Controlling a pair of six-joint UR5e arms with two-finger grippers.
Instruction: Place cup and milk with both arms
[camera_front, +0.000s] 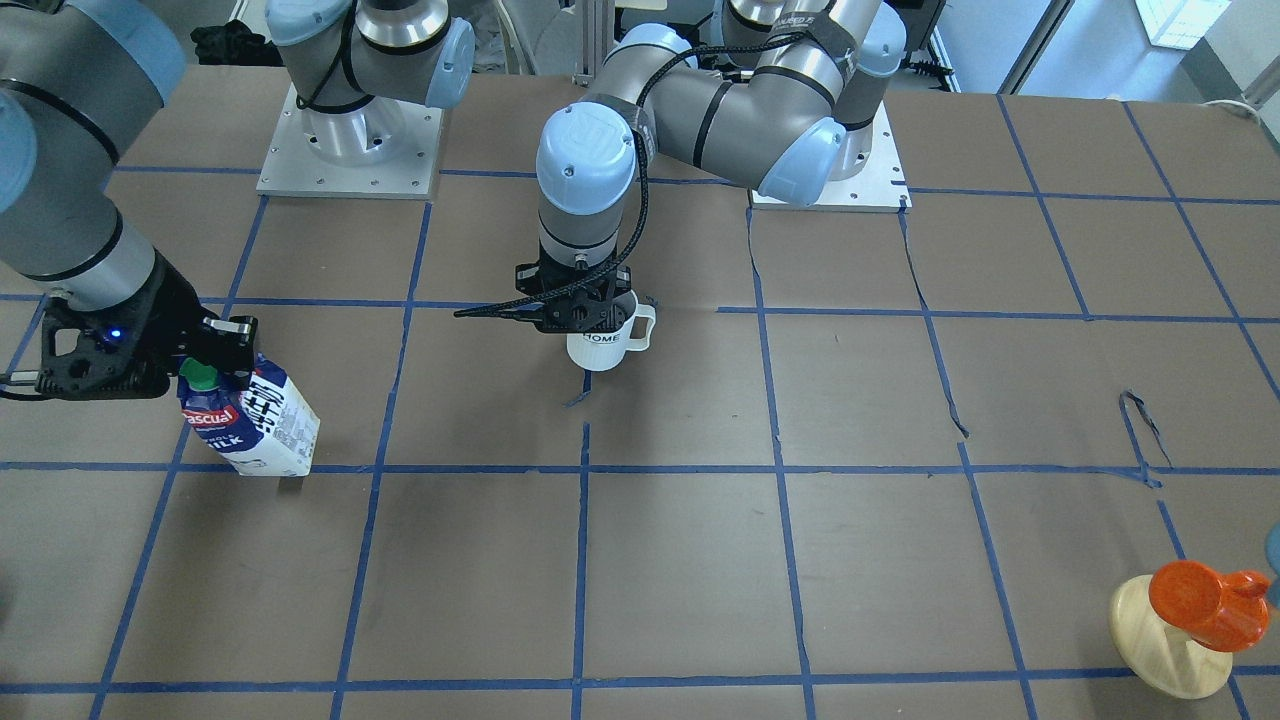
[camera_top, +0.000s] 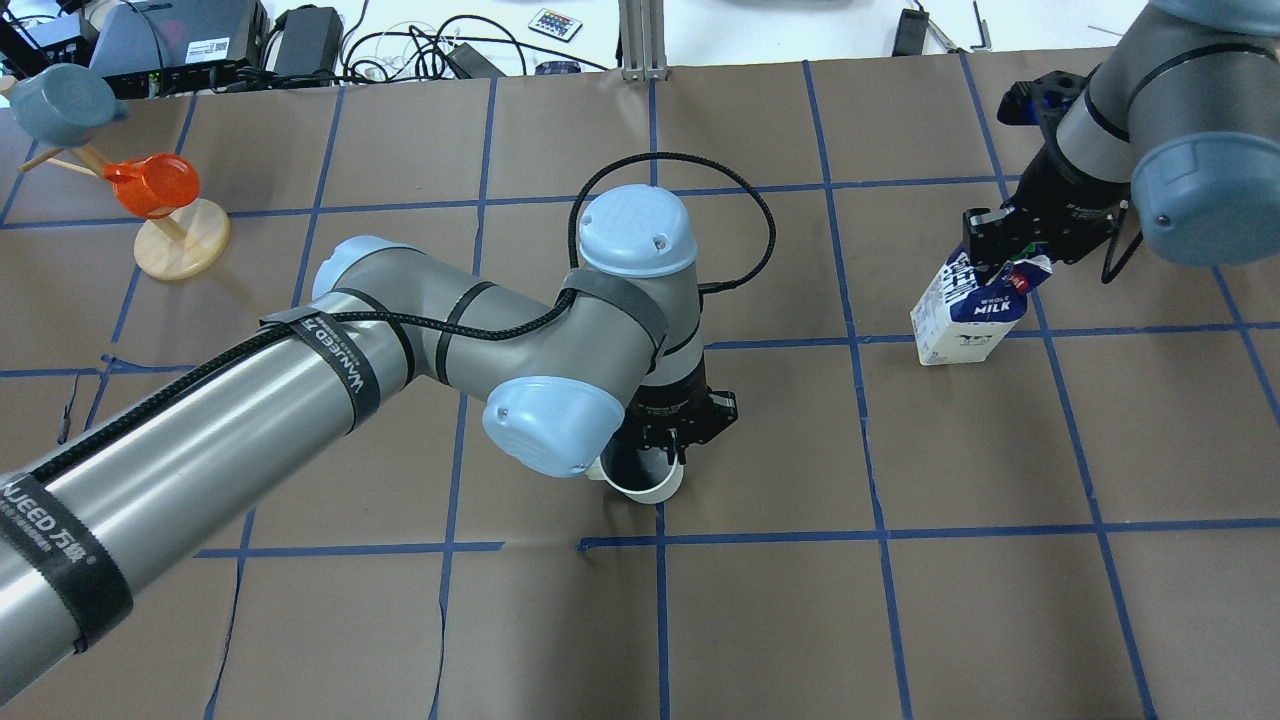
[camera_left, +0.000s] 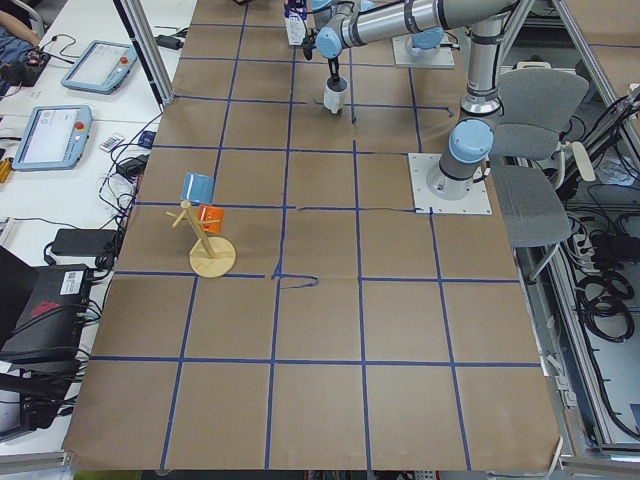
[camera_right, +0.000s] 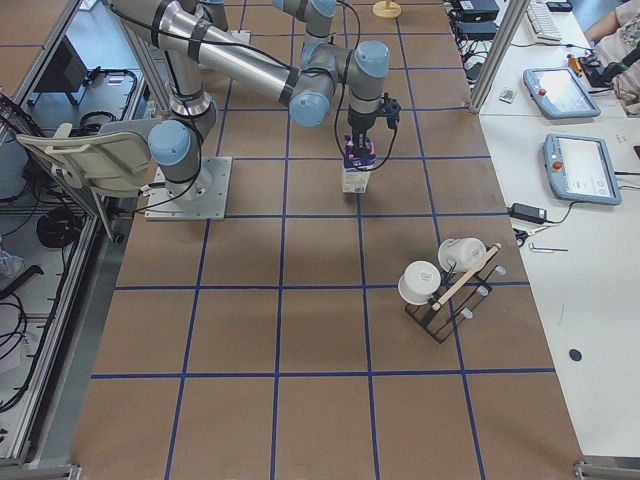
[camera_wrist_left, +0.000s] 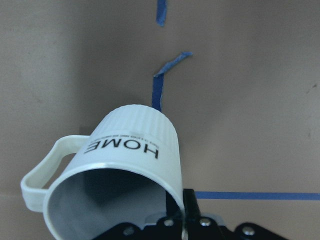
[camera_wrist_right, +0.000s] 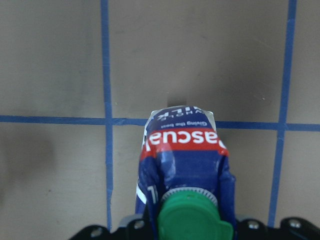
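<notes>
The white cup (camera_front: 600, 345) with "HOME" lettering hangs slightly tilted from my left gripper (camera_front: 580, 305), which is shut on its rim near the table's middle. In the left wrist view the cup (camera_wrist_left: 125, 160) shows its grey inside and its handle on the left, just over a blue tape line. In the overhead view the left gripper (camera_top: 668, 440) hides part of the cup (camera_top: 650, 487). My right gripper (camera_front: 215, 362) is shut on the top of the milk (camera_front: 262, 425), at the green cap. The carton (camera_top: 965, 315) leans, its base at or just above the table.
A wooden stand (camera_front: 1170, 640) with an orange cup (camera_front: 1205, 600) and a blue one (camera_top: 65, 100) is at the table's far corner on my left. A rack with white mugs (camera_right: 440, 285) stands on my right. Loose tape curls (camera_front: 1140, 420) lie on the brown paper.
</notes>
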